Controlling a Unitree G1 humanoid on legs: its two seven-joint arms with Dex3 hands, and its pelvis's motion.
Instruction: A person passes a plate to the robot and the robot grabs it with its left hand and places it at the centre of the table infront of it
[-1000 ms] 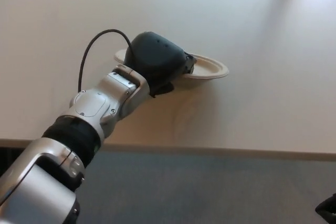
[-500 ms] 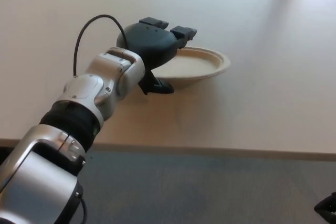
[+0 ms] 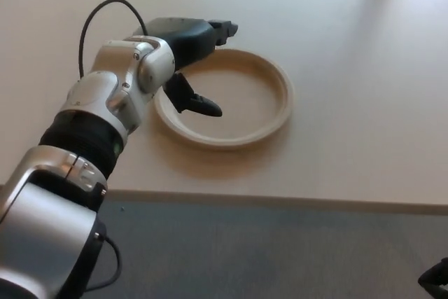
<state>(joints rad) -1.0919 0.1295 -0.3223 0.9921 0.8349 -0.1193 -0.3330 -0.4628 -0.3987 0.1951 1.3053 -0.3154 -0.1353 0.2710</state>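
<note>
A round cream plate (image 3: 253, 106) lies flat on the pale table (image 3: 350, 47), near its front edge. My left hand (image 3: 185, 41) hovers over the plate's left rim, open, with nothing in it. Its thumb (image 3: 201, 106) sticks out over the plate's inside, and the two fingers (image 3: 224, 29) point past the far rim. The silver forearm reaches in from the lower left and hides part of the plate's left edge. A small black part at the bottom right corner may be my right hand (image 3: 434, 281); too little of it shows to read.
The table's front edge (image 3: 280, 202) runs across the lower picture, with grey carpet (image 3: 280, 257) below it. A black cable (image 3: 105, 12) loops above my left wrist. Bare tabletop surrounds the plate on the right and at the back.
The plate went from tilted in my left hand to lying flat on the table. The hand opened, let go of it and drew back to the left.
</note>
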